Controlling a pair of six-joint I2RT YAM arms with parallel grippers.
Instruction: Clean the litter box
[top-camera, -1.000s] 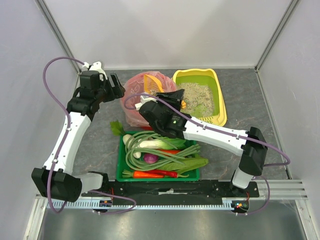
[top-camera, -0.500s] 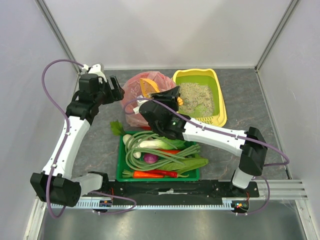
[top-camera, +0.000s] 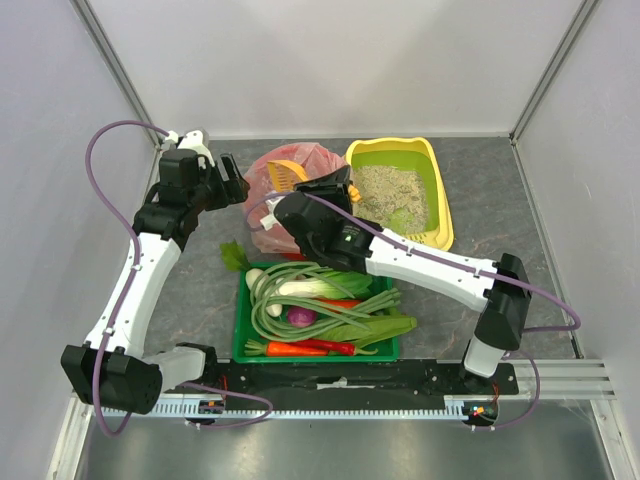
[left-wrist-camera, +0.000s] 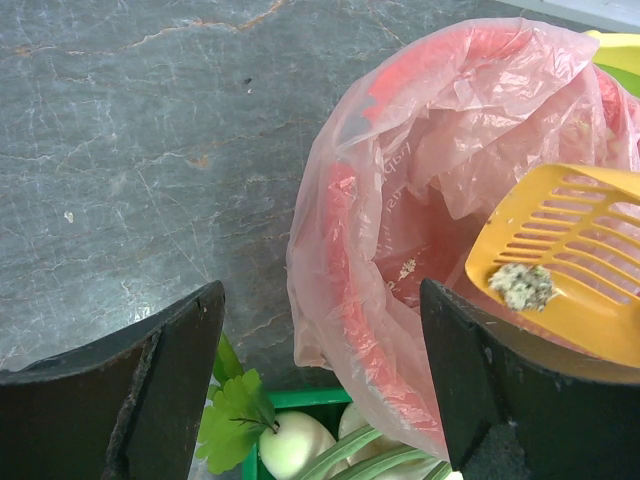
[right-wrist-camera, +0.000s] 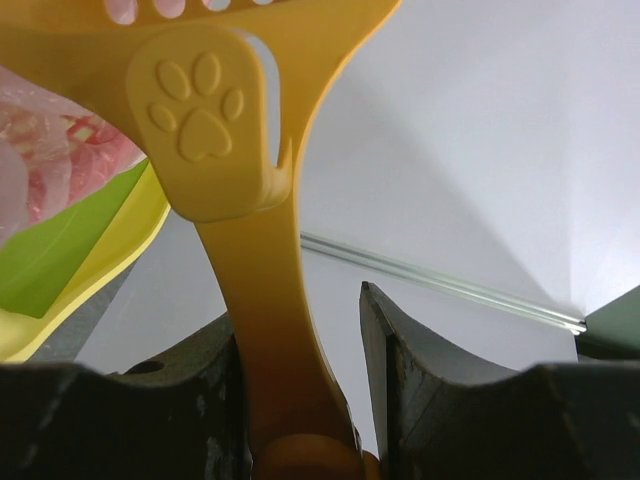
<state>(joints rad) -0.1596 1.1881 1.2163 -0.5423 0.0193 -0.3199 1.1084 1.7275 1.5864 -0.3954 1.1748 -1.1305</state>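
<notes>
The yellow litter box (top-camera: 440, 215) with green lining and grey-beige litter stands at the back right; a corner of it shows in the right wrist view (right-wrist-camera: 90, 265). My right gripper (top-camera: 338, 188) is shut on the handle of an orange slotted litter scoop (right-wrist-camera: 255, 250). The scoop's head (top-camera: 285, 175) is over the red bin with the pink bag (top-camera: 268, 225). In the left wrist view the scoop (left-wrist-camera: 570, 265) carries a clump of litter (left-wrist-camera: 522, 286) above the bag's opening (left-wrist-camera: 420, 240). My left gripper (top-camera: 232, 175) is open and empty, just left of the bag.
A green tray (top-camera: 240, 335) full of vegetables lies in front of the bin, near the arm bases. Grey walls close the table at the back and sides. Bare stone tabletop (left-wrist-camera: 130, 150) lies left of the bin.
My right gripper has moved the scoop slightly leftward, keeping it over the pink bag. The left arm has barely moved.
</notes>
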